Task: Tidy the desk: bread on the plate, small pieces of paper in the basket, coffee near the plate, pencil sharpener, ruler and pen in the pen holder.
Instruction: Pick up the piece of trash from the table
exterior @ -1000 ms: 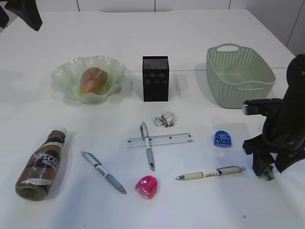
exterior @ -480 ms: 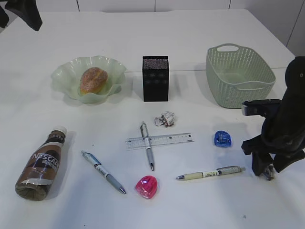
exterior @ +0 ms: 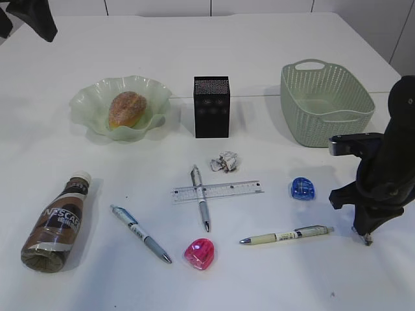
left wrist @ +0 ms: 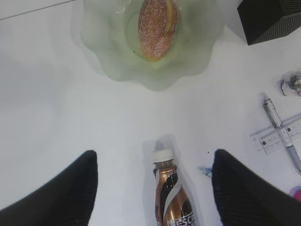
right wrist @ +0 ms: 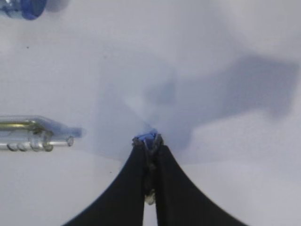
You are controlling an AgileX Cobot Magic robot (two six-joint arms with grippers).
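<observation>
beyond the far edge of the desk [exterior: 272, 52], white panels [exterior: 159, 6] side by side, split by thin dark upright seams. off the far right corner, a pale grey surface [exterior: 389, 29] crossed by one slanting line, too plain to tell wall from floor. near the front right corner, a tiny dark speck [exterior: 332, 295], too small to identify.

plate [exterior: 87, 103]: glossy glass | basket [exterior: 327, 120]: matt plastic | pen holder [exterior: 211, 113]: black mesh
</observation>
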